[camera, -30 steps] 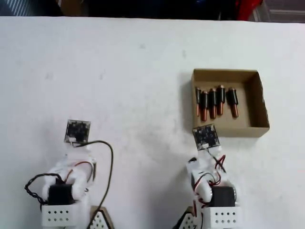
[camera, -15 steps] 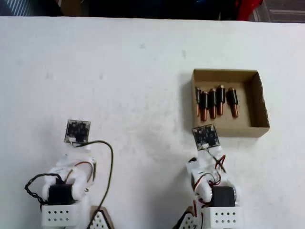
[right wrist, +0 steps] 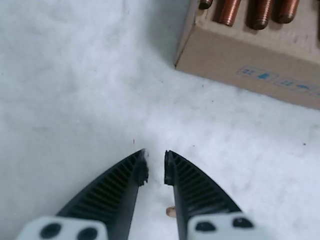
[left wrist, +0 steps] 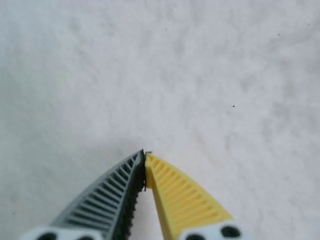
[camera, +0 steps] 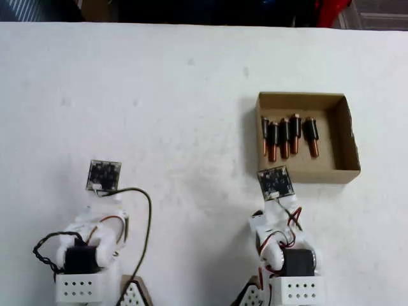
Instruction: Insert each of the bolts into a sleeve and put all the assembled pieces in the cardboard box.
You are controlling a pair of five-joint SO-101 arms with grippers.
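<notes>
The cardboard box sits on the white table at the right. Inside it, several copper bolts in dark sleeves lie side by side. In the right wrist view the box's near wall and the bolts' copper ends lie just beyond my right gripper. Its black fingers stand a narrow gap apart over bare table, with nothing between them. My left gripper is shut and holds nothing, its grey and yellow tips meeting above the tabletop. Both arms are folded back at the near edge, the left arm and the right arm.
The white table stretches wide to the left of and behind the box. A black cable loops beside the left arm. The right arm's wrist sits just short of the box's front wall.
</notes>
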